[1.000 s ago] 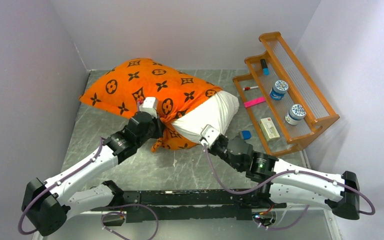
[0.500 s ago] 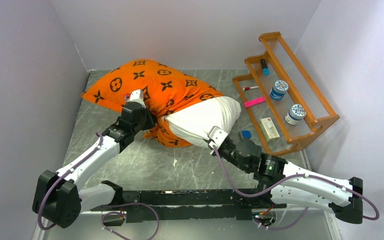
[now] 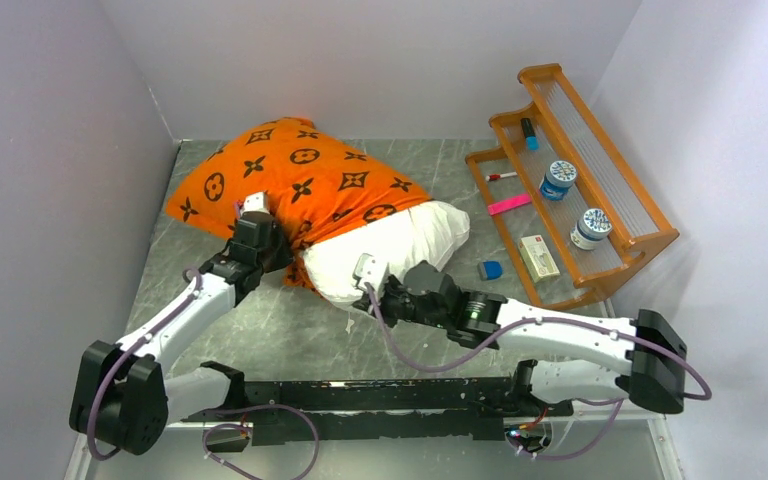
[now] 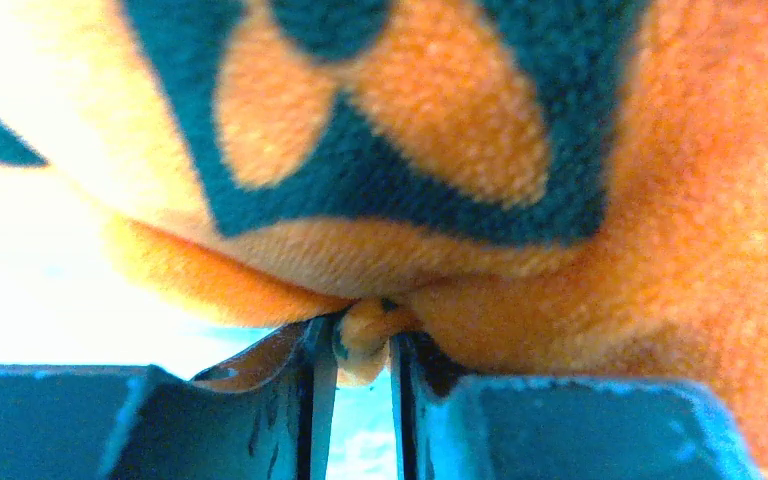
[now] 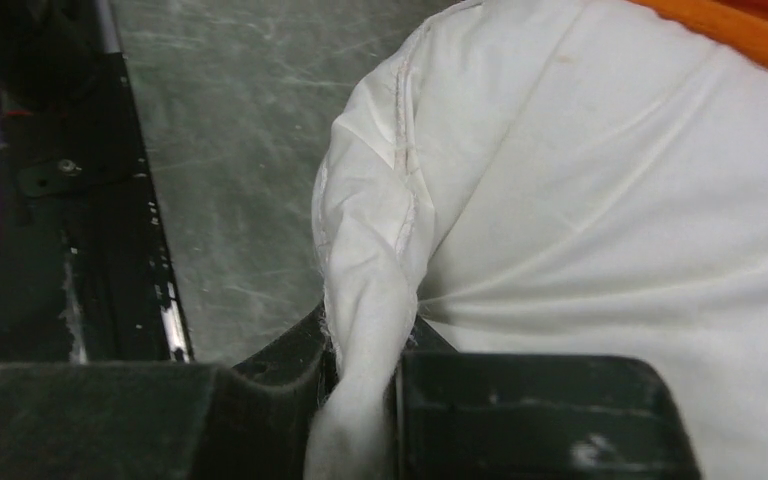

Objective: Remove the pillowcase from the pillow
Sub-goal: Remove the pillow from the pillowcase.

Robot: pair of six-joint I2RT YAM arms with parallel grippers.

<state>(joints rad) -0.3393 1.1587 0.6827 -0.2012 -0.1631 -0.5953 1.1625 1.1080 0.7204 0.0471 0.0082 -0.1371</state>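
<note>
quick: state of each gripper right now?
Left gripper: closed on a fold of the pillowcase.
Right gripper: closed on the pillow, at a seamed edge.

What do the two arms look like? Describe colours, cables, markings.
The left arm and right arm have white shells with black joints. A purple cable loops along each. A green light glows on the right arm. The left hand and right hand have dark fingers.

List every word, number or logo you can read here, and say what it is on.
No readable text in any view.
Pillowcase: flower, star and circle motifs only, no letters.
Far jar and near jar on the rack: patterned tops, too small to read.
White box on the rack: print too small to read.
</note>
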